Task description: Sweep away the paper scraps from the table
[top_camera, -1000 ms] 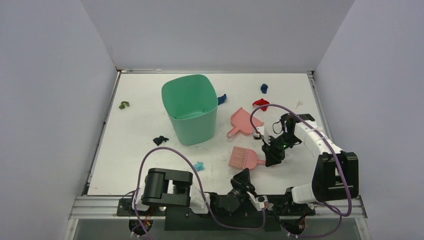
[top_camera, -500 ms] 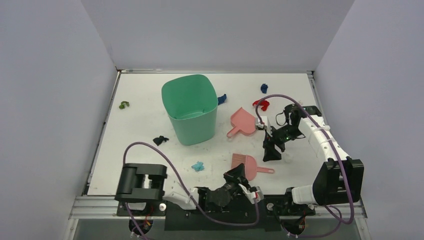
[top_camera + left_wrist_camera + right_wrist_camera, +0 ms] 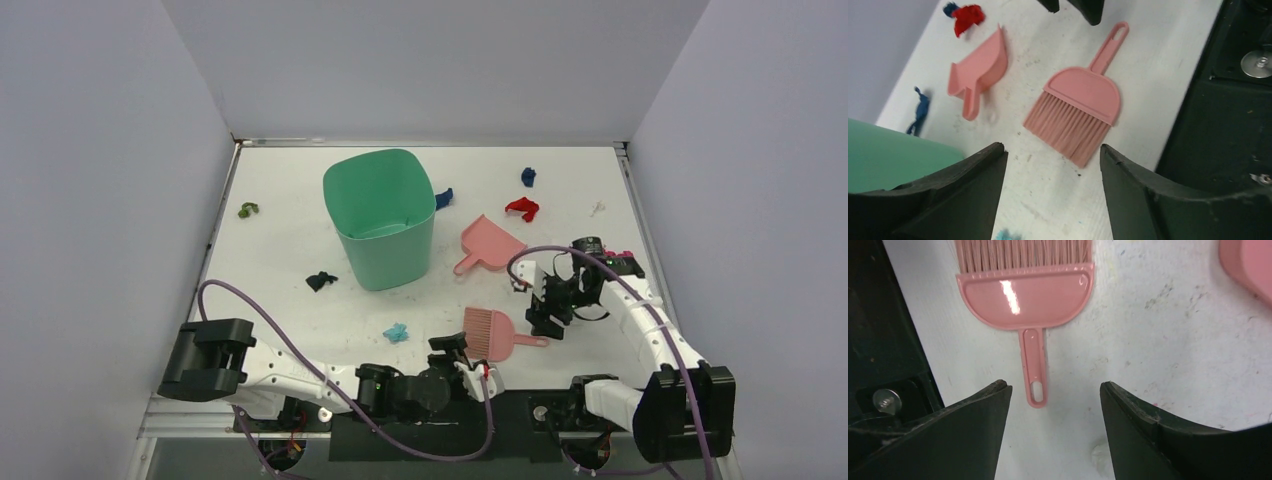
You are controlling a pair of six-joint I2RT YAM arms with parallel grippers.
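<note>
Three grey walls (image 3: 100, 200) box the scuffed white surface (image 3: 270, 250); left tool (image 3: 1053, 150) and right tool (image 3: 1053, 385) gape wide, empty.

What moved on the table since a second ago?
The pink brush came down onto the table. The right gripper hangs open over its handle end. The left arm swung its elbow out left, left gripper open near the bristles. The green bin, pink dustpan and paper scraps stayed put.
</note>
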